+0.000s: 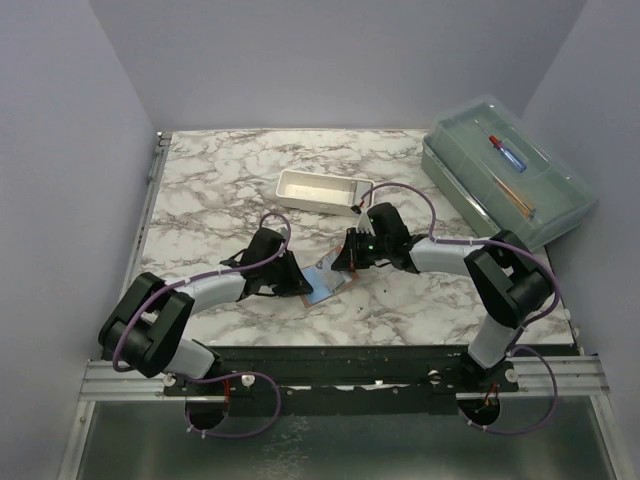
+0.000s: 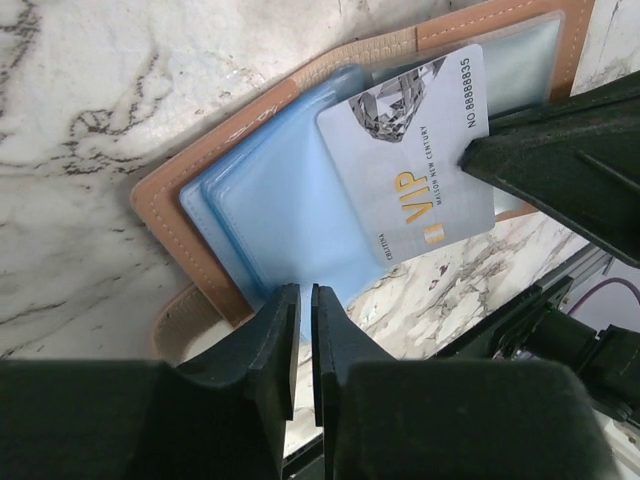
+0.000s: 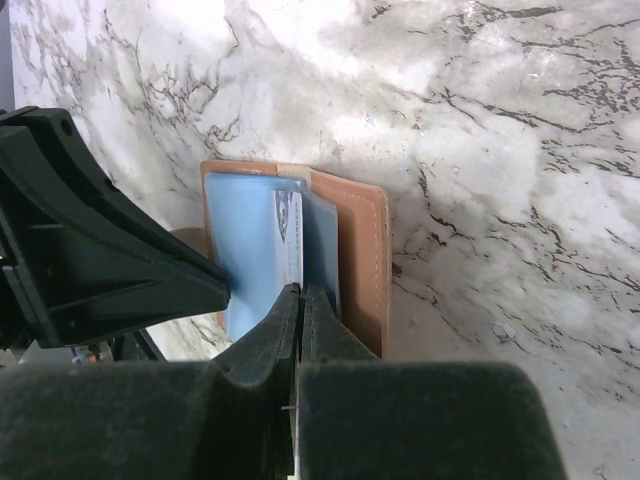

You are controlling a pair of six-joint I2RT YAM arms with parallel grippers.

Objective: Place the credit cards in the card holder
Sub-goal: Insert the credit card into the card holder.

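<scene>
The card holder lies open on the marble between both grippers, tan outside and blue inside. A whitish credit card printed "VIP" lies slanted over its right panel. My right gripper is shut on that card's edge; its dark fingers show at the right of the left wrist view. My left gripper stands at the wallet's near edge, jaws almost together with the blue panel's rim between the tips. In the top view the left gripper and the right gripper face each other across the wallet.
A white rectangular tray stands just behind the grippers. A large clear lidded box with small tools inside sits at the back right. The table's front edge and a metal rail run close in front of the wallet.
</scene>
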